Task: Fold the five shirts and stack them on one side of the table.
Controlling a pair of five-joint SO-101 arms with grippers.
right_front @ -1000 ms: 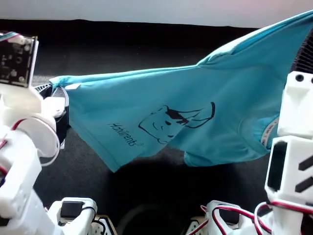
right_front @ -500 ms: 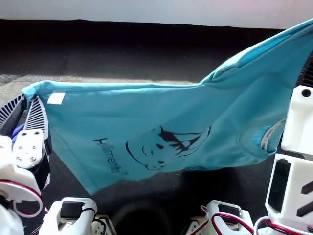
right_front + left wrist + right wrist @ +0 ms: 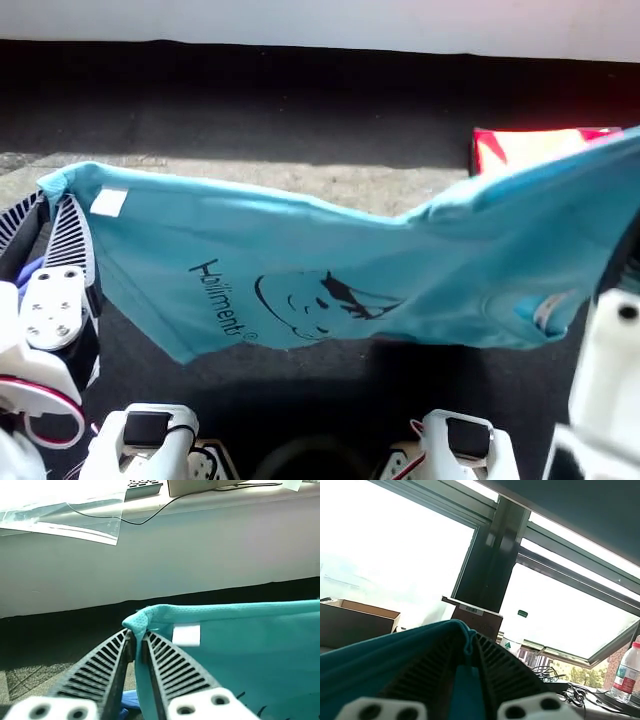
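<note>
Left pincer [image 3: 136, 639] is clamped on one corner of the teal shirt [image 3: 330, 260]. Right pincer [image 3: 470, 642] is pinching the opposite edge. The shirt hangs stretched between both arms, above the dark worktop [image 3: 250, 120]. Beyond it, far right, lies a red item [image 3: 525, 148].

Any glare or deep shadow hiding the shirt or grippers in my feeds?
High view: the turquoise printed T-shirt throws a dark shadow on the black table below its hem. Left wrist view: the left gripper, shut on the shirt's corner, is evenly lit. Right wrist view: bright windows backlight the right gripper, leaving it dark.
</note>
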